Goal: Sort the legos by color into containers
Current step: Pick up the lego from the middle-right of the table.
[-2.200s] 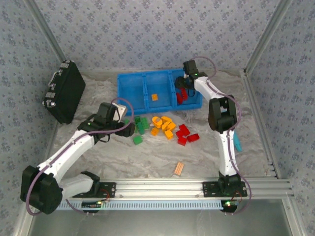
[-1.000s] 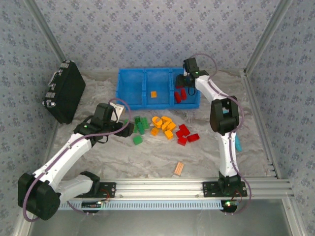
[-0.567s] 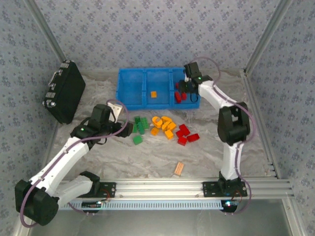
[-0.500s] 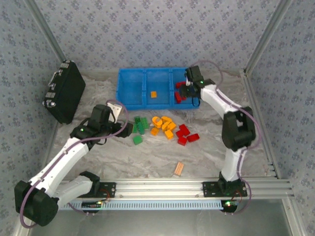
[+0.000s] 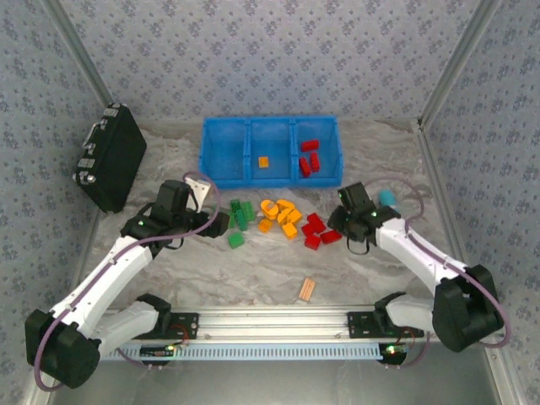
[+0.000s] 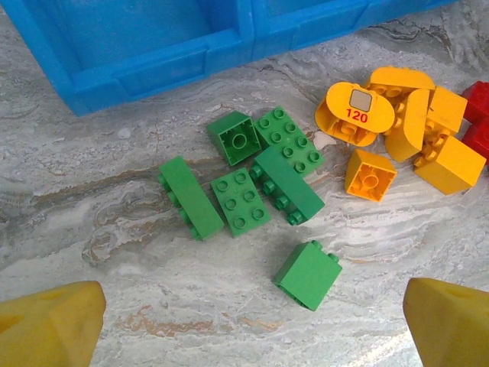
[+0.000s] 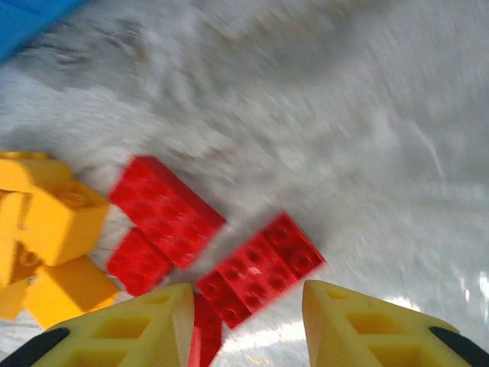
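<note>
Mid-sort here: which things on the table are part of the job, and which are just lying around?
Part of the job:
blue bin
green bricks, orange bricks and red bricks loose on the table
sorted red bricks and sorted orange brick, already in the bin

Just lying about:
black case
striped flat piece
teal object at the right

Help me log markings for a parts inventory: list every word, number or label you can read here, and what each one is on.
"120": red digits on the rounded orange-yellow brick, just below a small blank grey sticker.
Nothing else can be read: the blue bin and the black case show no legible text.
</note>
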### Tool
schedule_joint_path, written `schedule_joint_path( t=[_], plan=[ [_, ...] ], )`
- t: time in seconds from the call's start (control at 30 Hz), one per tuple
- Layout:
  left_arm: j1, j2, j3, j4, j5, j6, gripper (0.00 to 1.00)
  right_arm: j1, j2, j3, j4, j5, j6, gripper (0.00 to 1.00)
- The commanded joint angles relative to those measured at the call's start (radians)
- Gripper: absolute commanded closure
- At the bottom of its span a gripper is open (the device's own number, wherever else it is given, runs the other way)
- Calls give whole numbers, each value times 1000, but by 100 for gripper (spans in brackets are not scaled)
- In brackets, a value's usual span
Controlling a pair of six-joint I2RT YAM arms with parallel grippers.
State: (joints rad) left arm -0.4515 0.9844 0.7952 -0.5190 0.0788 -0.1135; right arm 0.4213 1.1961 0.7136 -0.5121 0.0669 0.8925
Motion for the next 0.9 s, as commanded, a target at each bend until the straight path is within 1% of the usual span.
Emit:
schedule_joint_path(
  t=[0.0, 0.1, 0.3, 0.4, 0.63, 0.87],
  plan=[
    [-5, -15, 6, 25, 27, 15, 0, 14, -49, -67, 52, 28, 293, 54],
    [-4, -28, 1, 22, 27, 21, 0, 26, -49, -68, 33, 43, 347, 51],
    [-4, -47, -7, 19, 26, 27, 0, 32, -37, -96, 39, 33, 483, 41],
    [-4, -47, -7, 15, 23, 34, 0, 37, -15, -89, 36, 33, 527, 38],
    [-4, -52, -5, 9, 19, 55, 0, 46, 65, -52, 52, 16, 568, 33],
    [-4, -69, -7, 4, -1, 78, 0, 45, 154, -38, 89, -1, 581, 32]
  ],
)
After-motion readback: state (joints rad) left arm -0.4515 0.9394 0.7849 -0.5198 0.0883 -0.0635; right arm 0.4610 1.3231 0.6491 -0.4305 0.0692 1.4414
